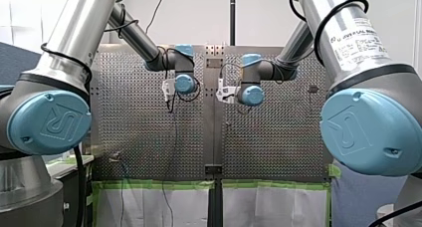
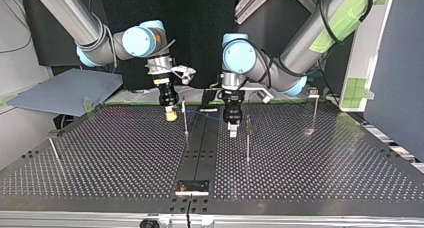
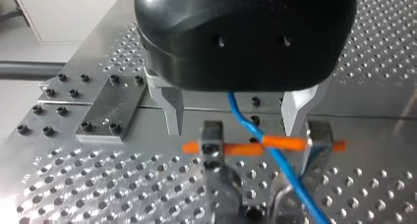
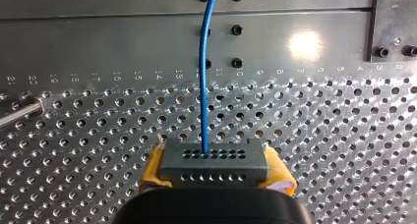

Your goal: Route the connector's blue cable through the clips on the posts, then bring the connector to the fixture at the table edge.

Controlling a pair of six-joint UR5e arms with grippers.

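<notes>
Dark grey connector [image 4: 214,157] clamped in yellow-padded jaws of right gripper [image 4: 216,175], blue cable [image 4: 203,76] leaving one hole, left gripper [image 3: 235,121], jaws open, astride it.

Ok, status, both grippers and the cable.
Right gripper shut on connector. Left gripper open, blue cable between its fingers, crossing orange bar. Posts close ahead.

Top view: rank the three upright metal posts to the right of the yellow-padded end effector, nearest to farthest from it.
1. Thin metal post, right beside my right end effector.
2. Dark-topped metal post, just past the view's middle.
3. Clip-topped metal post, far at the view's right.
</notes>
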